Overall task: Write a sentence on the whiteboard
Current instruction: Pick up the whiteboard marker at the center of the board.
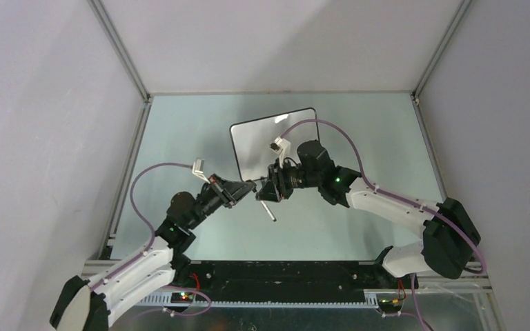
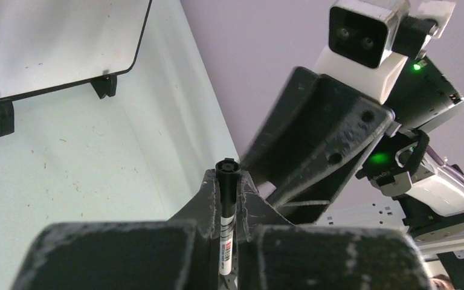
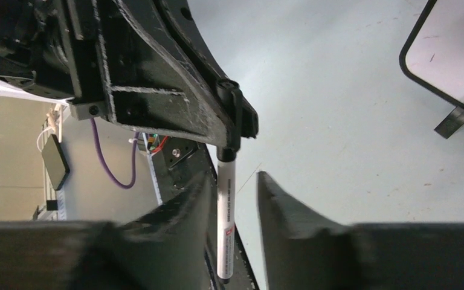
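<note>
The whiteboard [image 1: 272, 141] stands at the middle back of the table, and its face is blank; no sentence shows on it. My left gripper [image 1: 247, 187] is shut on the black cap end of the marker pen [image 1: 268, 211], as the left wrist view shows [image 2: 228, 178]. The pen's white barrel [image 3: 225, 211] hangs between the fingers of my right gripper [image 3: 235, 181], which is open, with the barrel close to one finger [image 3: 184, 205]. Both grippers meet just in front of the board's near left corner. A corner of the board [image 3: 453, 54] also shows in the right wrist view.
The board rests on two small black feet [image 2: 104, 86]. The pale green table [image 1: 359, 207] is enclosed by grey walls with metal rails along its edges [image 1: 128, 165]. Purple cables [image 1: 338, 134] loop over both arms.
</note>
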